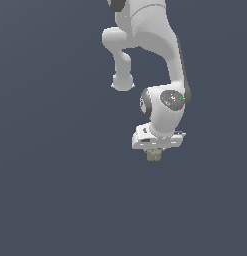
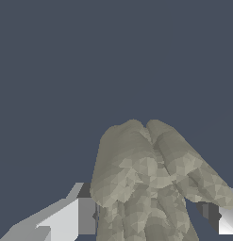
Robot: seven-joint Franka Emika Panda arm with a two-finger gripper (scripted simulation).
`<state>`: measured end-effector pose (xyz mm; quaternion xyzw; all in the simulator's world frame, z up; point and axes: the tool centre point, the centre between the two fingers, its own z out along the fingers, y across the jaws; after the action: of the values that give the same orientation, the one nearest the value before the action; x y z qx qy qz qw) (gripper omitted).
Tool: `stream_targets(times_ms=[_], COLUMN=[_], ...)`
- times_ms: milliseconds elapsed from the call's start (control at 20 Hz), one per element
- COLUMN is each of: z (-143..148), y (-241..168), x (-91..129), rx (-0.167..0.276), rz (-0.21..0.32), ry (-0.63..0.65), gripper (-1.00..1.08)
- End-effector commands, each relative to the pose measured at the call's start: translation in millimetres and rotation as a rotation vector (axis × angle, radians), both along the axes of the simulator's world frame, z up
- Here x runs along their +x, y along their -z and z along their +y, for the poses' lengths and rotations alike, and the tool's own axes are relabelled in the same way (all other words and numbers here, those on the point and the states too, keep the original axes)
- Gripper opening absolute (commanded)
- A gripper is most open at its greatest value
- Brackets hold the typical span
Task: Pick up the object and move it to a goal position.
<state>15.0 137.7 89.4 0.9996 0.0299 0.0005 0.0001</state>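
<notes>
The gripper has its fingers closed on the tan block, which hangs just under the white hand, so the pickup looks done and the carry to the goal remains.

No readable text, label, brand, number or sign appeared in either view. The white arm, the mottled tan object and the dark backdrop all carried surfaces free of readable text.
</notes>
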Motion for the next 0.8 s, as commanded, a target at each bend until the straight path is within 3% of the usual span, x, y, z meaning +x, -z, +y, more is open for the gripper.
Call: stream_targets(times_ms=[0,350,750], z=[27,79,103], y=[-5,-15,-20], x=[8,25,33], rx=[0.0,0.0,0.0], rz=[0.0,0.001,0.001], ry=[0.001,0.001,0.001], gripper=[-1.0,-1.0,-1.0])
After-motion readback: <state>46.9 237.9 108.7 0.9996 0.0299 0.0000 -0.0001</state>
